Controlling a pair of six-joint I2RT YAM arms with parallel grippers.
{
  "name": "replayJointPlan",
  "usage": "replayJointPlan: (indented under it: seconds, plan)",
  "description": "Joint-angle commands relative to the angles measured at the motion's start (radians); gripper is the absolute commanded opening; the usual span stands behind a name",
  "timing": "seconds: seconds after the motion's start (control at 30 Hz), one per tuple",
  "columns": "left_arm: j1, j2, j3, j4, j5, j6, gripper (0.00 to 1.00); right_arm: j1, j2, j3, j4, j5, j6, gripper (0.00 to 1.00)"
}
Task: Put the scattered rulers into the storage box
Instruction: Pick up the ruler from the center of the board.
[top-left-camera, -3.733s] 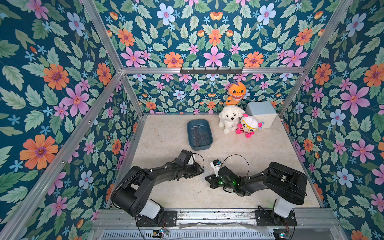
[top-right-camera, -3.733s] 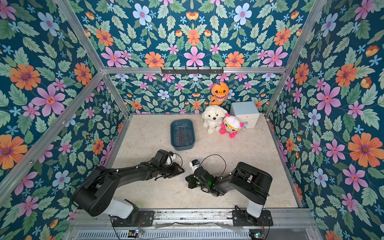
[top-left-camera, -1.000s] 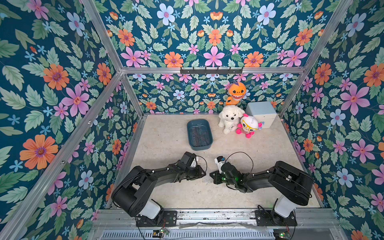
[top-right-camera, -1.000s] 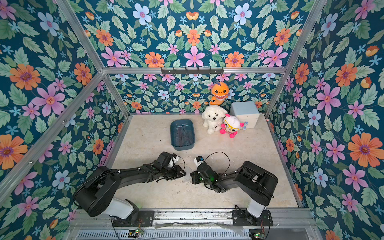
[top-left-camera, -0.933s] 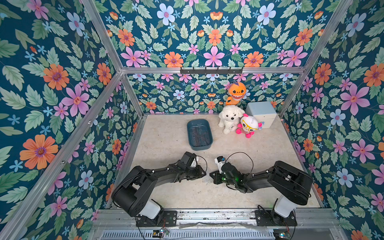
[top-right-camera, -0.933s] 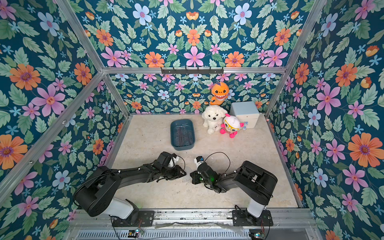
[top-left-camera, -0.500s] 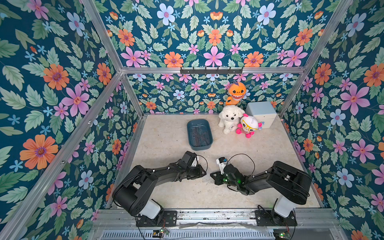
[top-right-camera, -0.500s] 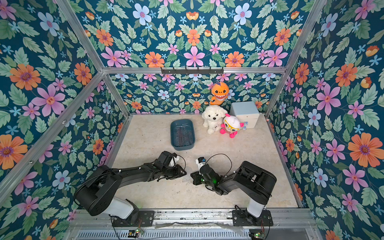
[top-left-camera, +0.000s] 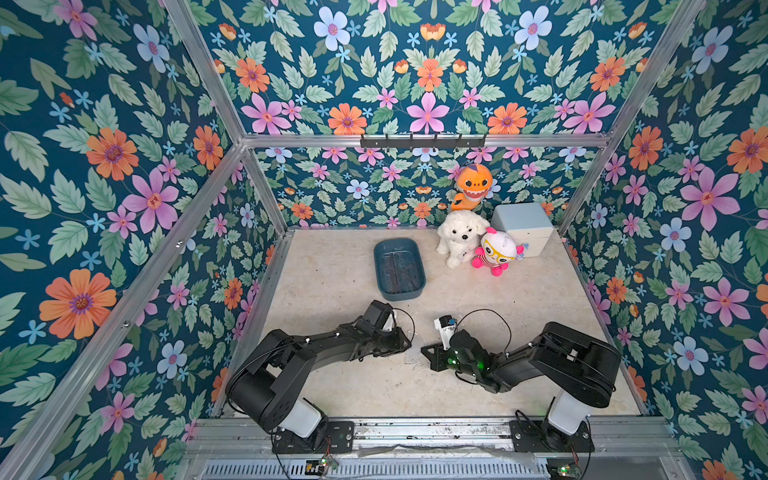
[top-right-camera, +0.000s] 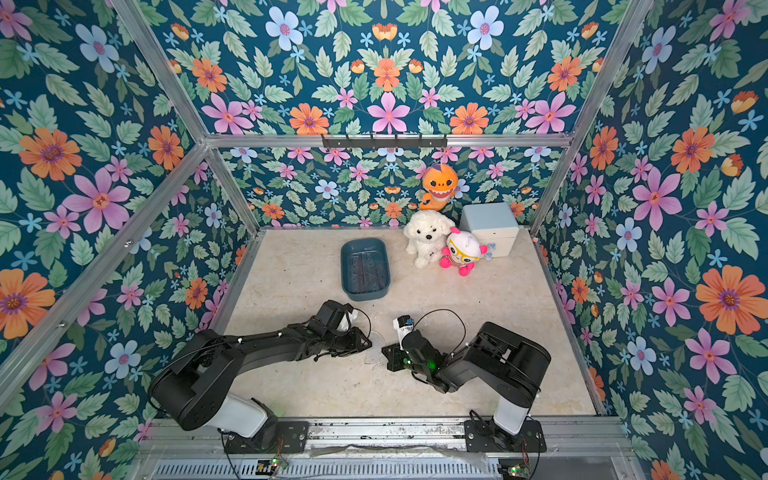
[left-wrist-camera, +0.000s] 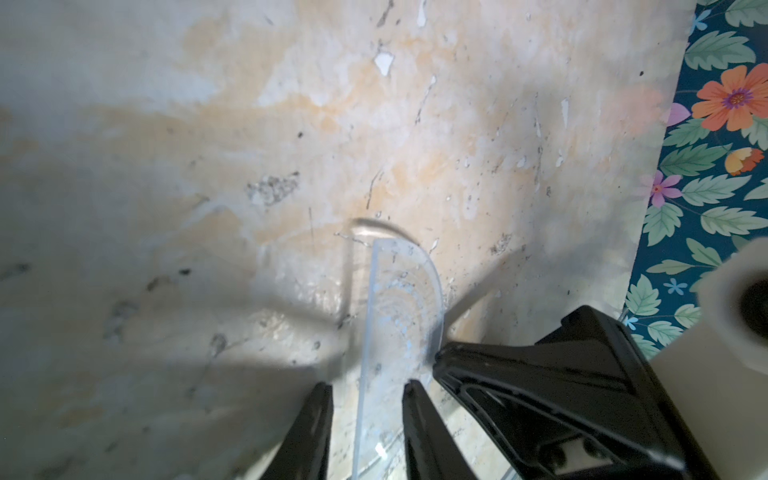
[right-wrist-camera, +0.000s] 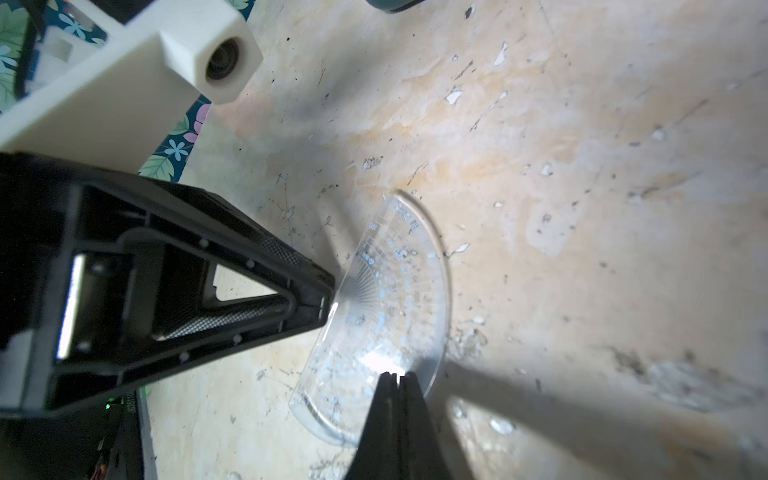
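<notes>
A clear semicircular protractor (right-wrist-camera: 386, 299), one of the rulers, lies on the beige table near the front centre, faint in both top views (top-left-camera: 413, 354) (top-right-camera: 376, 350). My left gripper (left-wrist-camera: 368, 388) is open, and the protractor's straight edge (left-wrist-camera: 365, 332) runs between its fingers without touching either. My right gripper (right-wrist-camera: 395, 376) is shut, its tips resting on the protractor near the curved rim, facing the left gripper (right-wrist-camera: 330, 301). The dark teal storage box (top-left-camera: 379, 266) (top-right-camera: 345, 266) stands farther back with rulers (top-left-camera: 400, 272) lying in it.
At the back right sit a white plush dog (top-left-camera: 459, 239), a pink-and-white doll (top-left-camera: 494, 253), an orange plush (top-left-camera: 473, 185) and a pale blue cube container (top-left-camera: 523, 228). Floral walls enclose the table on three sides. Both arms reach low over the front.
Over the last few seconds my right gripper has shifted slightly to the right, away from the left gripper. In the last second neither arm has visibly moved.
</notes>
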Motion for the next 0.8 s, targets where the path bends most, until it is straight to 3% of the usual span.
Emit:
replayJointPlan:
  seconds: [0.0,0.33,0.57,0.77]
  plan:
    - [0.000,0.017,-0.005,-0.006,-0.005,-0.008,0.36,0.000,0.016,-0.010,-0.157,0.001,0.009,0.00]
    - [-0.008,0.041,-0.038,0.067,0.048,-0.038,0.36,0.001,0.048,-0.012,-0.133,-0.007,0.015,0.00]
    - [0.001,-0.051,-0.031,-0.038,-0.022,-0.007,0.36,0.000,0.048,-0.044,-0.110,-0.003,0.023,0.00]
    - [0.004,-0.045,0.000,-0.057,-0.023,0.008,0.37,0.002,0.058,-0.052,-0.093,-0.007,0.024,0.00]
